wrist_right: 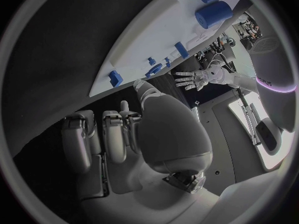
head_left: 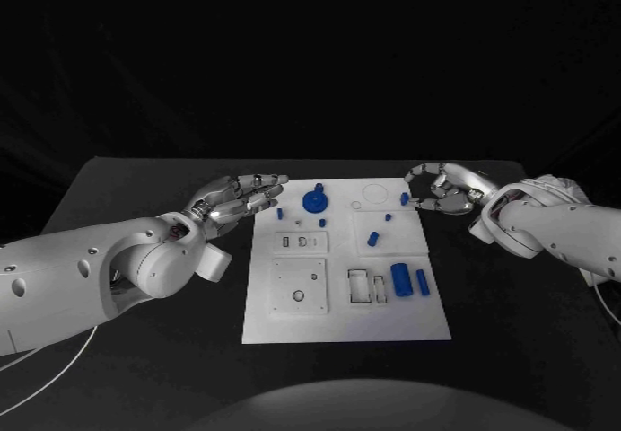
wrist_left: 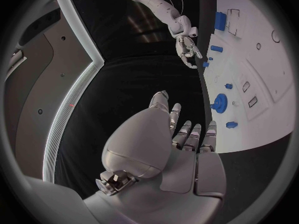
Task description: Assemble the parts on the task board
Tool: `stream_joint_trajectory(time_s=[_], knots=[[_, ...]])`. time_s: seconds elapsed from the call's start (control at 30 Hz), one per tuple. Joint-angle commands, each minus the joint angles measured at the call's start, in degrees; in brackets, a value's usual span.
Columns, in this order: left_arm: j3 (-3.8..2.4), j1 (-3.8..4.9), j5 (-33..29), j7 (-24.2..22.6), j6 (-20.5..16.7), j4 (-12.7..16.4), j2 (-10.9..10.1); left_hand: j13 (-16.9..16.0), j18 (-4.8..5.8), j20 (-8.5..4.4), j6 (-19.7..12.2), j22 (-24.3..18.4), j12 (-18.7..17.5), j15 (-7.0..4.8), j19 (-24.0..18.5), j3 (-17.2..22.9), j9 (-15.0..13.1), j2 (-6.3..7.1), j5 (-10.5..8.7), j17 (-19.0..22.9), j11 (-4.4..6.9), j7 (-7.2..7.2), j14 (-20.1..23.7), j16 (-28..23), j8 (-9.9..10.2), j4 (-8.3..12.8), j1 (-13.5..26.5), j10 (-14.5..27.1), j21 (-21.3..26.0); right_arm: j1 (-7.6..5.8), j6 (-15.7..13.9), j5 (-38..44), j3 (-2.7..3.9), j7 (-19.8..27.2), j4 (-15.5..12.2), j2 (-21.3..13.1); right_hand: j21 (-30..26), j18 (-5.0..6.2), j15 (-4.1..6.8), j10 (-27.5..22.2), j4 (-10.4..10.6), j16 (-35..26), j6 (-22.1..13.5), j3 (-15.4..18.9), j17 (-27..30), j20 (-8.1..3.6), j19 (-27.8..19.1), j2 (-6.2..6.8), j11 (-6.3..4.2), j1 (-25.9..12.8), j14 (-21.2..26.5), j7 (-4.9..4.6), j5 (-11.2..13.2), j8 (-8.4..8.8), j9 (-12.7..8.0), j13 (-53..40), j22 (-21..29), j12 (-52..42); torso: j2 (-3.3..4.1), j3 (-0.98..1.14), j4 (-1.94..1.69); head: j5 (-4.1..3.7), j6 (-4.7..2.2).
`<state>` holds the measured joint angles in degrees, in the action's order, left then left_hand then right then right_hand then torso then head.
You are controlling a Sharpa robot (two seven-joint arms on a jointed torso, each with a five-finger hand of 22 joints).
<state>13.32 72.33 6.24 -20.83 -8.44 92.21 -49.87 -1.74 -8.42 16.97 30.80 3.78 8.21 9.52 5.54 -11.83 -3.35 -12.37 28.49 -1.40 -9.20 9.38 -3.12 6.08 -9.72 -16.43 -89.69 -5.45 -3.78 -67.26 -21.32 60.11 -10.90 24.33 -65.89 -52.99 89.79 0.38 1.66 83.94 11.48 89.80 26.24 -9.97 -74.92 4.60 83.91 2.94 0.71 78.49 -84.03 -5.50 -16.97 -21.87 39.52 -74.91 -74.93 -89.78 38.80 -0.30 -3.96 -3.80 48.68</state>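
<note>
Nearest me in the head view, the white board (head_left: 347, 314) lies in the middle of the black table (head_left: 155, 359), its near edge toward the bottom of the frame. I see the blue parts on it: two cylinders (head_left: 409, 279) side by side at its right, a round gear-like piece (head_left: 315, 199) at the top, and small pegs (head_left: 372, 239) scattered across the upper half.

My left hand (head_left: 240, 199) sits at the upper left of the board, just off its edge, fingers spread and holding nothing; the left wrist view shows the palm flat and the fingers straight.

My right hand (head_left: 440, 190) is at the board's upper right corner, fingers curled inward. A small blue part (head_left: 405, 198) sits right at its fingertips, but I cannot tell whether the hand actually grips it.
</note>
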Motion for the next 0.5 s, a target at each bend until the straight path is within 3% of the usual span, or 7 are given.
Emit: stream_joint_trajectory(time_s=[0.03,0.5], knots=[[-0.05,-0.01,0.3,-0.9,1.3,0.1,0.0,-0.1,1.08,-0.03,0.0,0.1,0.3,0.43,0.5,0.1,-0.1,-0.15,0.26,0.0,-0.29,1.13,-0.1,0.3,-0.3,0.1,-0.1,-0.2,-0.3,0.23,2.0,-0.1,0.01,-0.9,0.3,0.2,-0.2,-0.24,-0.24,6.1,-0.2,0.2,-0.7,-0.4,-15.1,0.36,5.6,-0.03,0.48,1.1,-6.0,-0.14,-0.6,-0.6,0.2,-15.1,-14.9,-0.2,-0.05,-0.04,-0.01,-0.26,0.01],[-0.05,-0.02,0.4,-0.5,1.9,0.0,0.0,-0.1,1.16,-0.03,0.1,0.1,0.4,0.48,0.7,0.2,-0.1,-0.13,0.31,-0.1,-0.35,1.16,-0.2,0.4,-0.4,0.1,-0.2,-0.3,-0.4,2.01,1.0,0.3,0.02,-3.6,2.9,2.4,-0.9,0.01,-0.48,6.1,-0.6,0.2,-0.8,-1.0,-15.1,0.58,4.8,-0.35,0.75,2.2,-6.0,-0.5,-1.9,-2.34,0.7,-15.1,-14.5,-0.2,-0.04,0.08,-0.1,-0.24,-0.04]])
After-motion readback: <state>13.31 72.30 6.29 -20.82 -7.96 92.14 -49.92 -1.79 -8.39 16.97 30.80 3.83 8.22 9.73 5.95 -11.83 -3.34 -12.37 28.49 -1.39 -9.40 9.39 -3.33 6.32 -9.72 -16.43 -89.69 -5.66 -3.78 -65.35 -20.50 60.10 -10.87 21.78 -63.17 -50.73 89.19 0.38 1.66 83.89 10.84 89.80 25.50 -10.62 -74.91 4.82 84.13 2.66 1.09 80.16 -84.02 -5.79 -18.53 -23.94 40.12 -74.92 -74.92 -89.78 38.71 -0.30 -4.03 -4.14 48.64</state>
